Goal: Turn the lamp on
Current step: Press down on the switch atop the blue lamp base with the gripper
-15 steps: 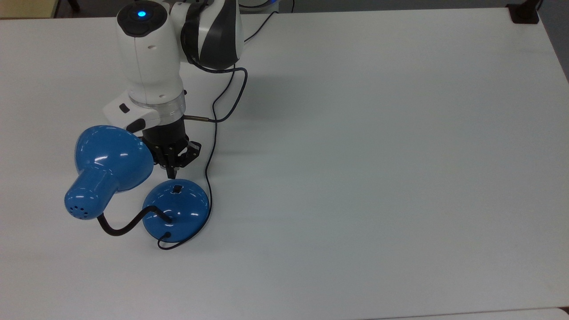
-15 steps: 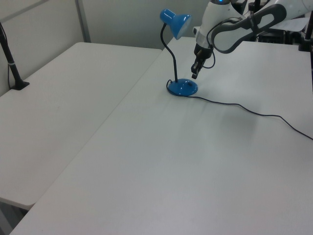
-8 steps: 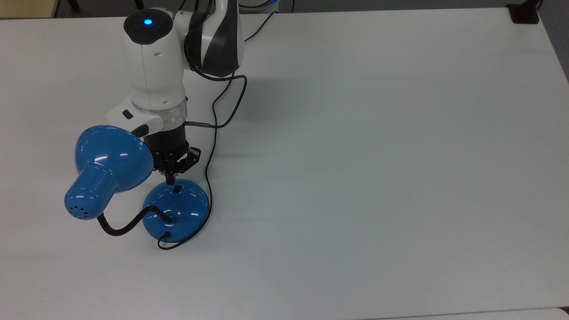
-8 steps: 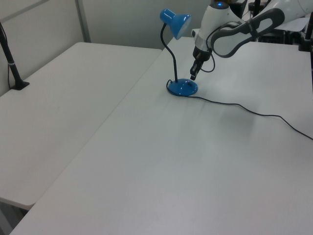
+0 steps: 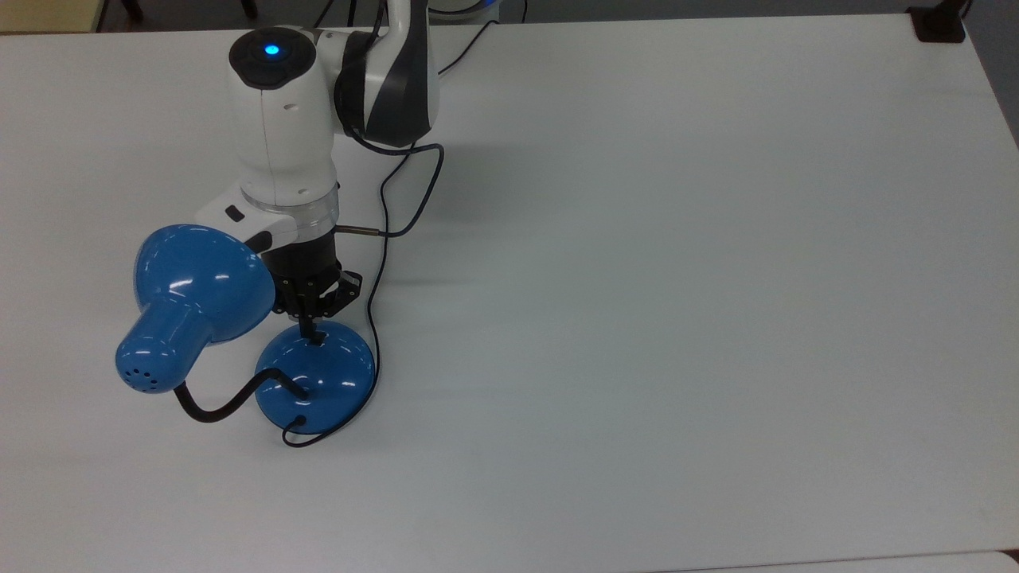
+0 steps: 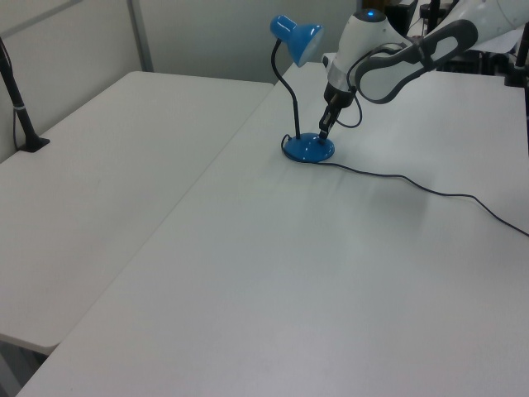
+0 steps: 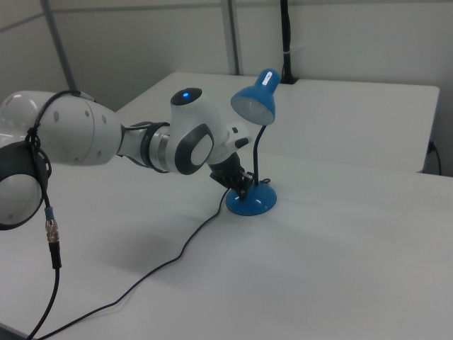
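Observation:
The lamp stands at the top view's left: glossy blue shade, black bendy neck and round blue base. My gripper points down at the base's far edge, fingers shut together, and their tip touches the small black switch, which it mostly hides. In the left view the gripper meets the base beneath the shade. In the right view the gripper presses the base from the right view's left, and the shade shows no glow.
The lamp's thin black cord curls round the base and runs toward the arm's foot; it trails across the white table in the left view. A black clamp post sits at the top view's far right corner.
The gripper has come down and slightly forward, from just above the base's edge onto the switch. The lamp has not moved.

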Action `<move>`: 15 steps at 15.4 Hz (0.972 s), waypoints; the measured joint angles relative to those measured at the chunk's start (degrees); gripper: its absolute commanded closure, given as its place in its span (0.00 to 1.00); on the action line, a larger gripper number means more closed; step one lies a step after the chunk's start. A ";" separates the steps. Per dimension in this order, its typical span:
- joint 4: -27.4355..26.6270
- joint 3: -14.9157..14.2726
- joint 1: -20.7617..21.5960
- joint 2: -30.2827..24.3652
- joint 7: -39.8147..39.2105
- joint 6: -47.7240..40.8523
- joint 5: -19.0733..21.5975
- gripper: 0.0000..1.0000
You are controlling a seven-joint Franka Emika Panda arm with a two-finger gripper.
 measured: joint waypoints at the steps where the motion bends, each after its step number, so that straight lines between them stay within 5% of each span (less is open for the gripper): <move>1: 0.00 0.03 0.00 0.12 0.00 0.00 -0.11 1.00; 15: 1.45 0.09 0.00 1.40 0.00 0.06 -0.16 1.00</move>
